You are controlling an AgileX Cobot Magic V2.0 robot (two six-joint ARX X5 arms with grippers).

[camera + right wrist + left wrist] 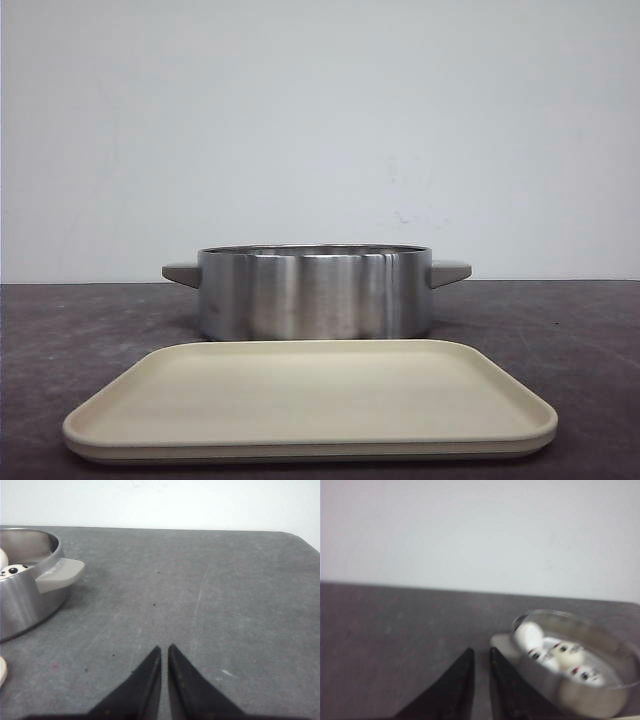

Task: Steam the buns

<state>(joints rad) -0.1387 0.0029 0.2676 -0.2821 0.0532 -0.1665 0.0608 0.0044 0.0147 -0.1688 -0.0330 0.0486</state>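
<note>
Currently I find the buns (564, 653) sitting inside the steel pot (314, 292), which stands on the dark surface (80, 330) directly behind the cream tray (310, 400). From the front view the pot's wall hides its contents; the left wrist view shows at least three white domes with black face marks low in the pot, and the right wrist view catches one more face (14, 570) at the rim. I cannot confirm a count of four from these pictures. The tray is bare, which I judge consistent with the buns already being loaded for steaming. No lid shows anywhere, so I judge covering may remain outstanding. My left hand (481, 680) is moving fast well above the table, off to the side of the pot's near handle (501, 642), fingers pressed nearly together and pinching nothing. My right hand (164, 680) sits over open surface, apart from the pot's grey handle (59, 573), fingers likewise drawn together and unloaded. Both hands flank the pot, one per handle side, the right one still and the left in quick motion.
</note>
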